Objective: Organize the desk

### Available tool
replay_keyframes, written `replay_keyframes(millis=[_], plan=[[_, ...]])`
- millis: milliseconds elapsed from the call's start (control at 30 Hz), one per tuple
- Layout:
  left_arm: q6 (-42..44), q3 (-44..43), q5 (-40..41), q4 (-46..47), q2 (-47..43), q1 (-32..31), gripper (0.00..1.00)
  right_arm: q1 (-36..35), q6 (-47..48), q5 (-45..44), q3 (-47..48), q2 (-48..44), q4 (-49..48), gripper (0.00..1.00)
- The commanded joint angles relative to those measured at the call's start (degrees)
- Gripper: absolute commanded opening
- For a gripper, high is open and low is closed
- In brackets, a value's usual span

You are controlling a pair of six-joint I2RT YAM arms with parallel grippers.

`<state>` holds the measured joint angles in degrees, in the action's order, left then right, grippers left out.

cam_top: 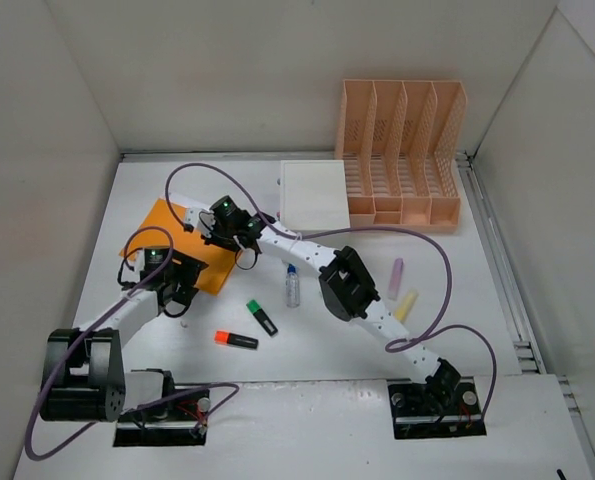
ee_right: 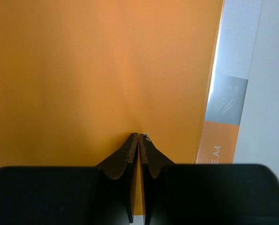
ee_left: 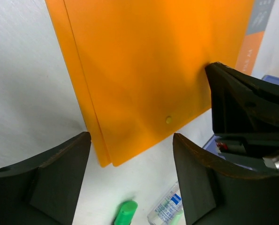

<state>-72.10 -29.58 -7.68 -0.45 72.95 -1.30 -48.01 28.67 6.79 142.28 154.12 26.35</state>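
The folder [cam_top: 155, 222] is the item in hand: it lies flat on the left part of the desk [cam_top: 327, 340], askew, well apart from the rack [cam_top: 402, 150] at the far right where it would probably go. The right gripper [ee_right: 138, 137] has its jaws pressed together, tips down on the orange cover near the folder's right edge; it seems to pin the folder rather than pinch it, though that cannot be told for sure. The left gripper [ee_left: 130, 140] hangs over the near corner with jaws partly wide and nothing between them, one finger on each side of the corner. I judge this an early step, getting a hold on a thin flat sheet. The next move calls for the left jaws to drop and catch the edge, or for the corner to be lifted first, since there is little to bite on. A green marker [ee_left: 125, 213] and a bottle [ee_left: 165, 211] lie just near of the corner and could be knocked
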Motion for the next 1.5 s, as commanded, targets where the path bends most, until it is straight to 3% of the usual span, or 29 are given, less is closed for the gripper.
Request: replay_keyframes(millis=[0, 100, 333, 367, 433, 500, 700, 933, 1200, 1467], plan=[[-2.6, 0.1, -0.5, 1.3, -3.6, -0.6, 0.68, 1.4, -2.9, 2.1, -2.1, -4.1, 2.3, 0.04], [-2.6, 0.1, -0.2, 0.7, -5.4, -1.2, 0.74, 1.4, -3.1, 2.6, -4.0, -4.9, 2.4, 0.04], [-4.3, 2.0, -3.2, 6.6, -2.4, -1.7, 0.78, 1.6, -3.4, 2.2, -3.9, -4.9, 2.8, 0.06], [-4.0, 1.6, -3.7, 6.4, -1.6, -1.7, 0.79, 1.4, -3.5, 2.2, -3.9, -5.0, 2.8, 0.09], [-3.6, 0.5, -4.3, 6.2, -0.4, -2.3, 0.80, 1.4, -4.1, 2.7, -4.0, -5.7, 2.9, 0.29], [-3.7, 0.4, -4.2, 6.7, -0.2, -2.8, 0.81, 2.0, -5.0, 4.0, -4.6, -7.0, 2.9, 0.40], [-4.1, 0.9, -3.8, 8.2, -0.5, -3.4, 0.81, 3.7, -9.1, 6.2, -4.6, -9.4, 2.8, 0.51], [-3.8, 3.3, -5.1, 12.0, -3.8, -3.4, 0.81, 6.3, -13.5, 10.7, -4.7, -13.5, 2.8, 0.54], [-2.6, 4.5, -6.0, 10.1, -8.9, -4.0, 0.82, 6.7, -15.7, 13.2, -5.0, -16.7, 2.8, 0.59], [-2.6, 5.6, -6.6, 11.3, -6.7, -4.0, 0.84, 6.9, -16.7, 16.5, -4.6, -19.1, 2.7, 0.69]])
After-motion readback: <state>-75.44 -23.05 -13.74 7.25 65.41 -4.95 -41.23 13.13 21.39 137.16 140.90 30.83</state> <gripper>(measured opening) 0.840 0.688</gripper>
